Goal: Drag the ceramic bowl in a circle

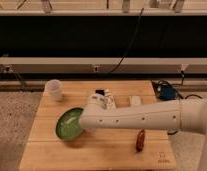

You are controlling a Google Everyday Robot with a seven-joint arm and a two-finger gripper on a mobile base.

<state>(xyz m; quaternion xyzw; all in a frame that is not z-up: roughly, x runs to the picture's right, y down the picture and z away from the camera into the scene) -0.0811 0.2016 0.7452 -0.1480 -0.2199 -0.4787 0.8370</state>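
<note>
The ceramic bowl (68,125) is glossy green with a paler inside. It hangs tilted from the gripper above the left part of the wooden table (102,155). My white arm reaches in from the right and ends over the bowl's right rim. The gripper (88,116) is at that end, at the rim, and the arm's bulk hides its tips. The right part of the bowl is covered by the arm.
A small white cup (53,89) stands at the table's back left corner. A brown oblong object (141,140) lies front right. Small black-and-white items (109,97) and a white block (135,101) sit at the back. Blue gear with cables (167,93) lies past the right edge.
</note>
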